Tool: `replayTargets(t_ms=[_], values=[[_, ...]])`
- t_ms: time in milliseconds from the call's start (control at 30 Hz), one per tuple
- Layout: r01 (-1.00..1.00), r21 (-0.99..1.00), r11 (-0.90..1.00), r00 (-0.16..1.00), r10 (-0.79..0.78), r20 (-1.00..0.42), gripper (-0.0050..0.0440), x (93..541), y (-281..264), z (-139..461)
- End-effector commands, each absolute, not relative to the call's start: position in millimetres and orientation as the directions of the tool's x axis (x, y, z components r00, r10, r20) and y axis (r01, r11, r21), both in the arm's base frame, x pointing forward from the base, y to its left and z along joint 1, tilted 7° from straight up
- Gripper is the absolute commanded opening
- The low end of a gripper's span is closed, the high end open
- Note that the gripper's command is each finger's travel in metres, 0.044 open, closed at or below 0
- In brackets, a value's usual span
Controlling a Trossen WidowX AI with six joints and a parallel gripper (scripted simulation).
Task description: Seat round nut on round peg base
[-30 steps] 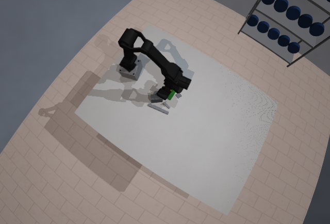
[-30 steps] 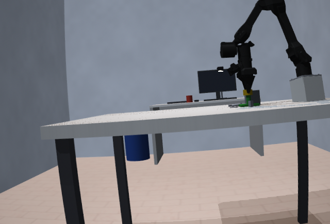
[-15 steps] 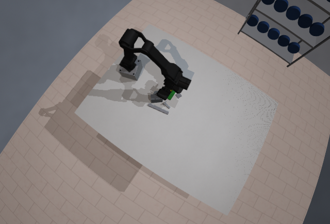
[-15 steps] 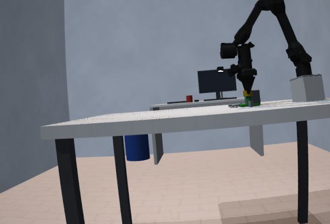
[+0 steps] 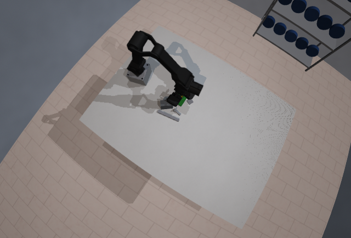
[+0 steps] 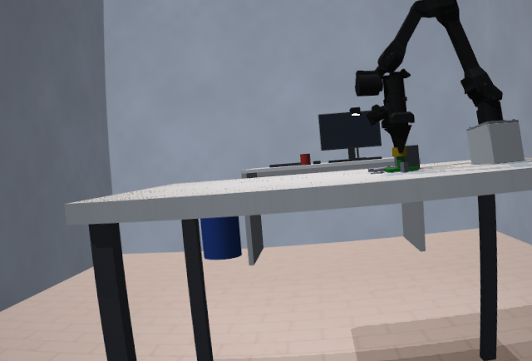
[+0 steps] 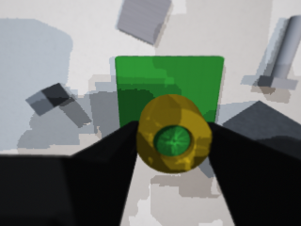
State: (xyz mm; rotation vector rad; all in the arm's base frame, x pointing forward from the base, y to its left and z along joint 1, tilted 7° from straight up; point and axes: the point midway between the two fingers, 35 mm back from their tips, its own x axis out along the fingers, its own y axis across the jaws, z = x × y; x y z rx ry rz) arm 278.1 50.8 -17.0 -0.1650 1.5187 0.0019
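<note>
My gripper (image 7: 171,128) is shut on the yellow round nut (image 7: 174,133). In the wrist view the top of the green round peg (image 7: 172,140) shows through the nut's hole, so the nut is centred over the peg. The peg stands on a flat green square base (image 7: 169,85). In the exterior view the nut (image 6: 399,150) sits at the top of the green peg (image 6: 401,161), above the base (image 6: 401,169), with the gripper (image 6: 399,144) pointing straight down. In the top view the gripper (image 5: 176,97) hides the nut and only a strip of the green base (image 5: 181,101) shows.
Several grey parts lie around the base: a block (image 7: 143,18) beyond it, a small dark piece (image 7: 53,98) to the left, a bolt-like piece (image 7: 282,56) and a dark block (image 7: 263,122) to the right. A long grey bar (image 5: 168,115) lies nearby. The arm's pedestal (image 5: 139,73) stands behind.
</note>
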Motion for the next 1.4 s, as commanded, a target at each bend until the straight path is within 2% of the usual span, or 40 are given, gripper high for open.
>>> replayTargets(t_ms=[0,1367], values=[[-0.103,-0.105,0.989,0.069,-0.098,-0.993,-0.005,281.6,50.9,-15.3],[-0.103,-0.105,0.989,0.069,-0.098,-0.993,-0.005,282.2,49.7,-25.9]])
